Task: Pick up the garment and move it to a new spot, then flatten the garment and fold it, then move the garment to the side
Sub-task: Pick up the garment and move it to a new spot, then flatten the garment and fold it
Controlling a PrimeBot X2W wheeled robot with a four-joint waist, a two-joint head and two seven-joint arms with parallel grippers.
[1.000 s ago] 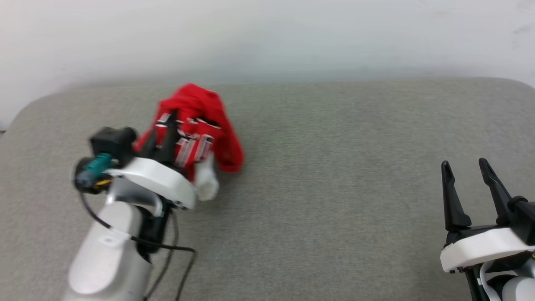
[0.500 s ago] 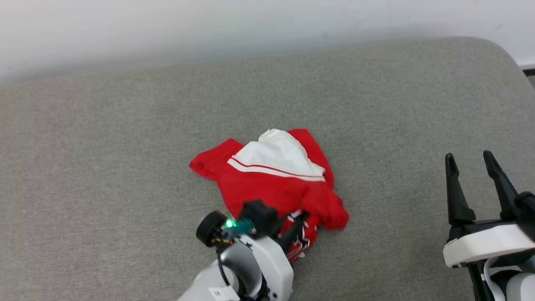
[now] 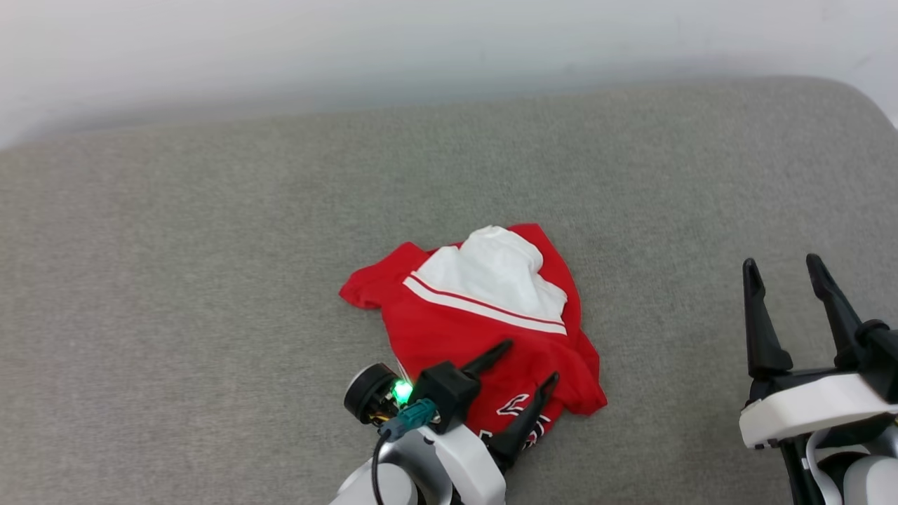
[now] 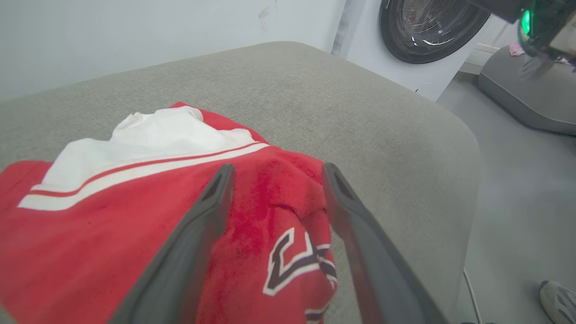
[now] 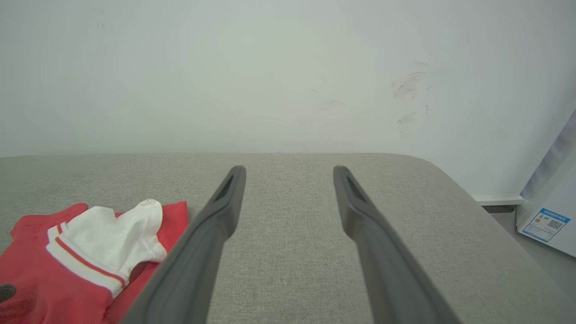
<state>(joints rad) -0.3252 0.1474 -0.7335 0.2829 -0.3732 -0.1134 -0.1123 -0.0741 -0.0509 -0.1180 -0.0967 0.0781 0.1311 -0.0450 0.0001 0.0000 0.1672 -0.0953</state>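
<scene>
The garment (image 3: 449,330) is a red shirt with a white sleeve and striped trim, lying crumpled in a heap on the grey padded surface (image 3: 210,245). My left gripper (image 3: 530,360) hovers open over the heap's near edge. In the left wrist view its fingers straddle a red fold of the garment (image 4: 90,225) by the black lettering, and the left gripper (image 4: 277,168) grips nothing. My right gripper (image 3: 781,262) stands open at the lower right, apart from the cloth. The right wrist view shows the right gripper (image 5: 289,168) with the garment (image 5: 67,279) off to its left.
A pale wall runs behind the surface, whose rounded right edge (image 4: 463,135) drops to the floor. Beyond that edge stand a washing machine (image 4: 432,31) and a grey cushion (image 4: 531,99). A person's shoe (image 4: 558,299) rests on the floor. A white appliance (image 5: 544,211) stands at the right.
The head camera has shifted. My left gripper carried the garment from the surface's left part to its middle, then opened and let it go. The right gripper stayed open in place.
</scene>
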